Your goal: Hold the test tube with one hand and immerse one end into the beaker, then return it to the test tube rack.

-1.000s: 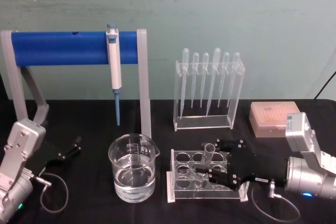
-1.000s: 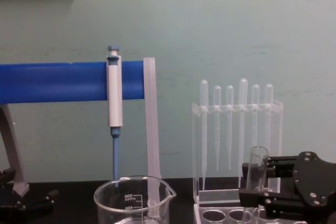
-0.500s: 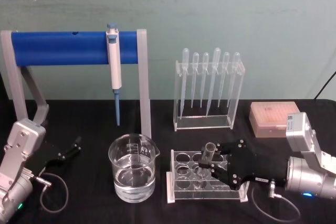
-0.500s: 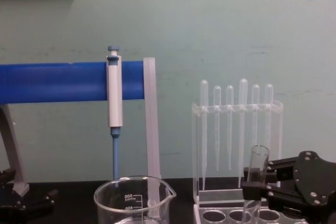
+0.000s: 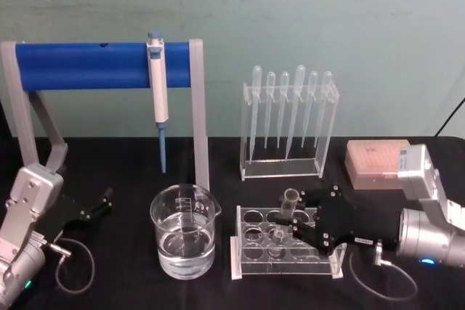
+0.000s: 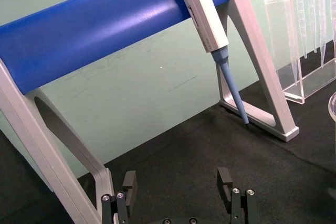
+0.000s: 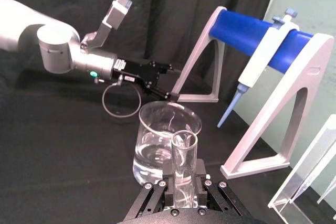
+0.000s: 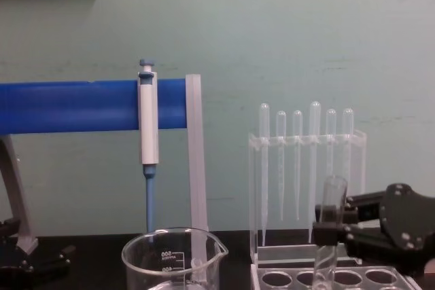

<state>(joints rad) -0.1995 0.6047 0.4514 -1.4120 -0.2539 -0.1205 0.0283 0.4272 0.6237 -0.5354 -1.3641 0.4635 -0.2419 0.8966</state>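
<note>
I have the test tube (image 5: 288, 213) clamped in the right gripper (image 5: 296, 220), above the test tube rack (image 5: 240, 252), which stands at 3 o'clock from the beaker (image 5: 184, 231). The tube's long axis runs close to vertical, with the open rim up and the rounded end down. From the head camera the rim leans a little toward 1 o'clock, and from the chest camera the tube (image 8: 328, 225) shows the same slight lean. Its lower end reaches the rack's top plate, about the middle of the rack. I cannot tell whether that end is inside a hole or just clear of it.

The right arm comes in low and nearly level from 3 o'clock, its fingers pointing toward 9 o'clock. On the right wrist camera both fingers (image 7: 169, 181) press against opposite sides of the tube (image 7: 184, 156) below its rim. The beaker (image 7: 167, 139), partly filled with water (image 7: 157, 162), stands beyond it.

The left gripper (image 5: 107, 202) lies parked on the black table (image 5: 131, 165) at 9 o'clock from the beaker, well apart from it. On the left wrist camera its fingers (image 6: 226, 181) stand apart with nothing between them, facing the foot of the blue-barred stand (image 6: 262, 121).
</note>
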